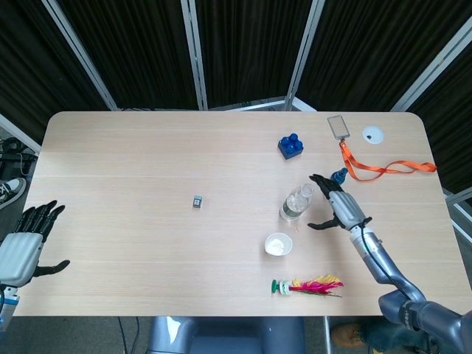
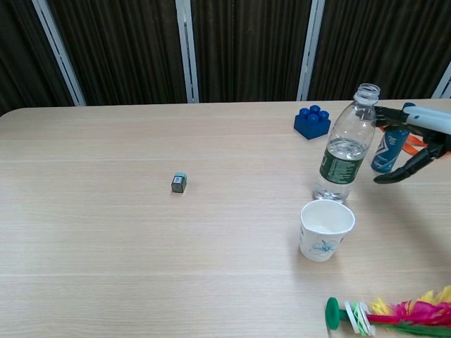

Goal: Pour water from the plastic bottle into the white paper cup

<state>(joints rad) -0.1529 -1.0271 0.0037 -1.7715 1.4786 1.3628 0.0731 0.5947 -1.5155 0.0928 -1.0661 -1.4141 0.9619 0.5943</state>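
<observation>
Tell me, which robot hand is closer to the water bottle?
The right hand, open just beside the bottle without touching it. The left hand is far off at the table's other end.

On my table (image 1: 133, 243) I see a blue toy block (image 1: 290, 145) towards the far edge, an orange lanyard (image 1: 383, 169) with a card holder (image 1: 338, 126) and a white disc (image 1: 372, 134) near the far right corner, a small dark cube (image 1: 198, 200) mid-table, a small blue bottle (image 2: 388, 149), and a feathered shuttlecock (image 1: 306, 285) at the near edge.
</observation>
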